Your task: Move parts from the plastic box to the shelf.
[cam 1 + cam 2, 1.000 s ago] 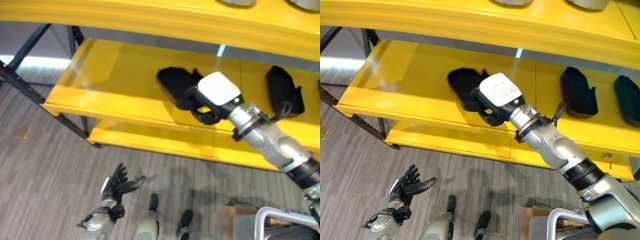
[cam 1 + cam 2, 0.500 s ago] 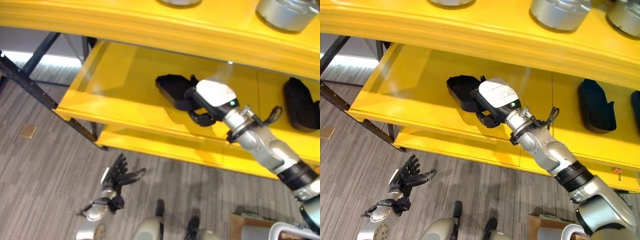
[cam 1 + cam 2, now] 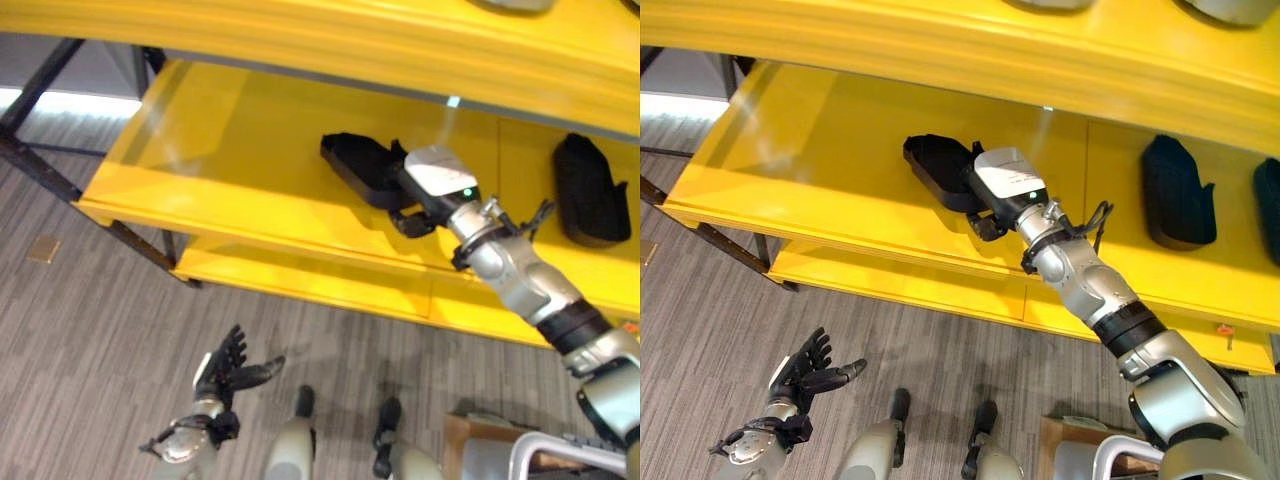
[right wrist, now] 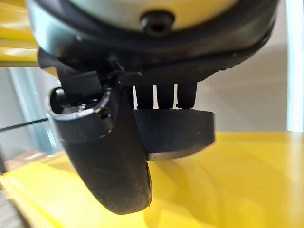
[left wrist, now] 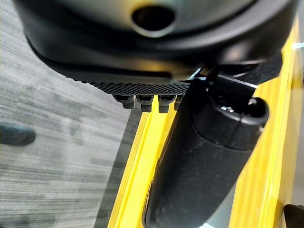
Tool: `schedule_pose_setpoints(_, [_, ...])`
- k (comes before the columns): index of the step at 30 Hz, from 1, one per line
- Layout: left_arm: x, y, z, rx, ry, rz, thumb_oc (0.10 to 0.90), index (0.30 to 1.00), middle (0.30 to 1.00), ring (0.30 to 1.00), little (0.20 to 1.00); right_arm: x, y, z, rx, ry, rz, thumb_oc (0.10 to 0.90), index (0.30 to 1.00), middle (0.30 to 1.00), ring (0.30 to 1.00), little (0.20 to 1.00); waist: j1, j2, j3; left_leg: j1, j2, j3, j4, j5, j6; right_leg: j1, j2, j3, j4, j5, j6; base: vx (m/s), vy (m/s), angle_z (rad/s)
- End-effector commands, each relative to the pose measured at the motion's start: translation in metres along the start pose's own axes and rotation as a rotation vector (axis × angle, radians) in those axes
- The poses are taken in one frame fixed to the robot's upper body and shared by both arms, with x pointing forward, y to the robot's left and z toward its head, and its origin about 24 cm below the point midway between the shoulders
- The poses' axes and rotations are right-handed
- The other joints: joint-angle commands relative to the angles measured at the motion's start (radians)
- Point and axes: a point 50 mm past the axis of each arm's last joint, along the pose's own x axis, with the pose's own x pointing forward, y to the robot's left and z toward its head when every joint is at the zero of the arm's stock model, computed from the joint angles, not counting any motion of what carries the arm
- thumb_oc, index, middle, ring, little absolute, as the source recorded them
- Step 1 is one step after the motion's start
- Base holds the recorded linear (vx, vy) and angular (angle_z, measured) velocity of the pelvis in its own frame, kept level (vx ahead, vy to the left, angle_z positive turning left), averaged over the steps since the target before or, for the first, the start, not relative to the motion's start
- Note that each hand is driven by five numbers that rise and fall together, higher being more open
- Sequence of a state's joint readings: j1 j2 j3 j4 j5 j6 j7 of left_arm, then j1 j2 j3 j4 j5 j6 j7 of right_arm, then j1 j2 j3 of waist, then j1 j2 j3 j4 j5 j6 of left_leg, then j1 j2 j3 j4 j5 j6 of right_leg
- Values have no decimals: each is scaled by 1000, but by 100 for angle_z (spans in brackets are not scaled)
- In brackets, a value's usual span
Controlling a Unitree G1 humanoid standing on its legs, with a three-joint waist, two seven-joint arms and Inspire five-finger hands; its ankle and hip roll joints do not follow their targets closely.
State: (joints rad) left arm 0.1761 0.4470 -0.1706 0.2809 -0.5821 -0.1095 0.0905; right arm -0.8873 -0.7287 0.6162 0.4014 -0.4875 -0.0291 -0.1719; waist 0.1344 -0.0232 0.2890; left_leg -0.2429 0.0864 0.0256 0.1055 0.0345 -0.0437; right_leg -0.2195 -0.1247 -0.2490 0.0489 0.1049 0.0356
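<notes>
A black moulded part (image 3: 362, 170) is held just above the middle yellow shelf (image 3: 230, 150), its far end pointing left. My right hand (image 3: 432, 188) reaches in from the right and is shut on the part's near end. Up close, its fingers (image 4: 164, 96) come down on the part's (image 4: 175, 133) top edge, with the thumb (image 4: 109, 156) in front of it. The part's underside is clear of the yellow board (image 4: 228, 190). My left hand (image 3: 226, 372) hangs low over the floor, open with its fingers spread; its thumb (image 5: 204, 161) shows against the shelf's edge.
Another black part (image 3: 588, 190) lies further right on the same shelf, and a third (image 3: 1270, 200) beyond it. A lower yellow shelf (image 3: 300, 280) sits beneath. Dark frame legs (image 3: 60, 180) stand at the left. A grey box frame (image 3: 560, 450) and brown cardboard (image 3: 465, 440) are at the lower right.
The whole view has shifted with the head. My right hand stays on the black part above the middle shelf, with the arm stretched further in. The left hand stays open and low.
</notes>
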Motion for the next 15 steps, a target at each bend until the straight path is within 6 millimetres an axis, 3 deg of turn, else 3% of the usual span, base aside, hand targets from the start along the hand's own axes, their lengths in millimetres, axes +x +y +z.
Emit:
schedule_pose_setpoints(1, [7, -14, 40, 11, -198, -85, 900, 1000, 1000, 1000, 1000, 29, -90, 23, -26, -107, -357, 400, 300, 300, 300, 300, 9, 39, -78, 92, 58, -70, -109, 27, -18, -71, -95, 41, 200, -111, 79, -84, -30, -6])
schedule_pose_setpoints(10, [8, -23, 41, -22, -216, -106, 900, 1000, 1000, 1000, 1000, 54, -102, 14, 5, 10, -383, 400, 300, 300, 300, 300, 31, 102, -50, 52, 40, -74, -108, 39, -20, -141, -111, 48, 254, -111, 80, -60, 2, -1])
schedule_pose_setpoints(15, [9, -26, 42, -30, -222, -110, 900, 1000, 1000, 1000, 1000, 57, -105, 7, 27, 66, -417, 400, 300, 300, 300, 300, 39, 123, -38, 40, 30, -78, -105, 39, -18, -156, -119, 47, 267, -108, 82, -30, 20, 3])
